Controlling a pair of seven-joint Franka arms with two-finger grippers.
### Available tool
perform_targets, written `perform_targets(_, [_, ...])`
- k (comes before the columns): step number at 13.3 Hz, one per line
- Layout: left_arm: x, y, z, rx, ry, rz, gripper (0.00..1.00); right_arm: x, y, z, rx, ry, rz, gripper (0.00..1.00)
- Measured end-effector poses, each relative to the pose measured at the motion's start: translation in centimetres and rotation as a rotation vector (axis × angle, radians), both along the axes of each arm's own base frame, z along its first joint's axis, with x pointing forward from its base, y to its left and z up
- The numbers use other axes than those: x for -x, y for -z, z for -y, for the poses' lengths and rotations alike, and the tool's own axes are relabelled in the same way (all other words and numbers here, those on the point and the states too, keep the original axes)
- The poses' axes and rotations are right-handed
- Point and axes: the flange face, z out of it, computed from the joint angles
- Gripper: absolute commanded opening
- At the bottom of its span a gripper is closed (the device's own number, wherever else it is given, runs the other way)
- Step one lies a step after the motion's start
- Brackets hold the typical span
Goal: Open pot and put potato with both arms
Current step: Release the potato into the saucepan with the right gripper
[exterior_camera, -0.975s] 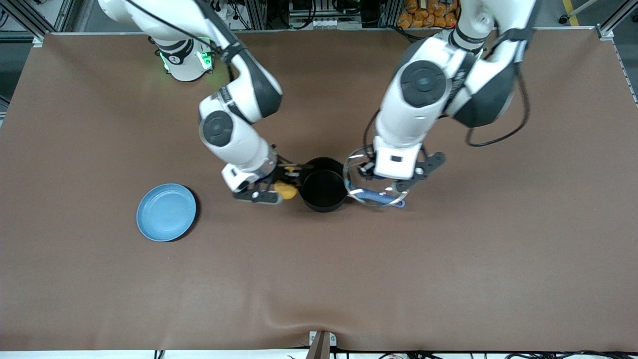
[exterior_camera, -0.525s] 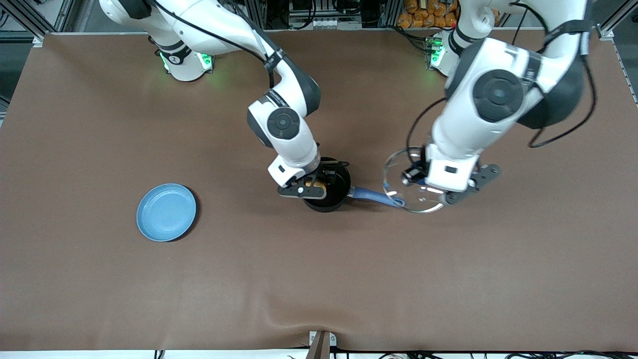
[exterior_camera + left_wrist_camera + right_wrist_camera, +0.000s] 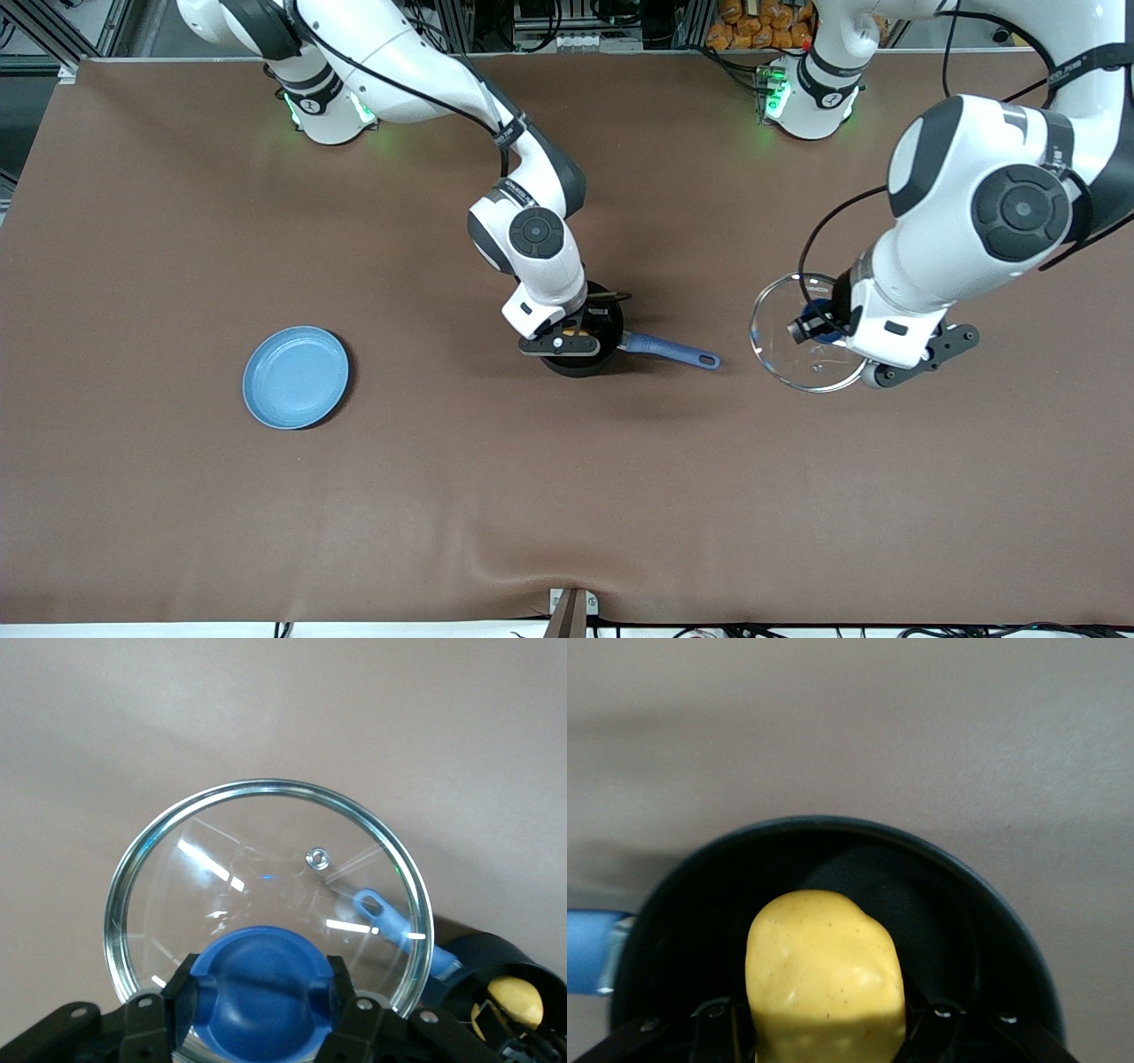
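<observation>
Bright, even light; soft shadows

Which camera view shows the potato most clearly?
The right wrist view: the potato fills it, held by the right tool over the open pot. The front view shows only a sliver; the left wrist view shows it small at one edge.

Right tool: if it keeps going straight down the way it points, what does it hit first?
Probably the pot's black floor. The right tool holds the potato over the open mouth, so the potato would touch first. Depth is hard to judge.
</observation>
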Motion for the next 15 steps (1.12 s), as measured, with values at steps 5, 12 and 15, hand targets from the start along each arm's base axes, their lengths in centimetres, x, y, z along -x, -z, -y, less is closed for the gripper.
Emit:
perform_targets(5, [0.0,0.9,-4.8,0.006,0.055,-0.028,0.0,0.7,2.5,-0.4,0.009,0.008,-0.011,0.0])
perform_targets(12, [1.1,4.3,-10.4,0.023,0.127,-0.017,0.0,0.4,3.3,-0.5,0.005,0.038,-0.008,1.0])
perform_targets(15, [2.0,7.1,-12.0,0.026,0.135,0.007,0.0,-0.5,1.6,-0.7,-0.012,0.044,0.018,1.0])
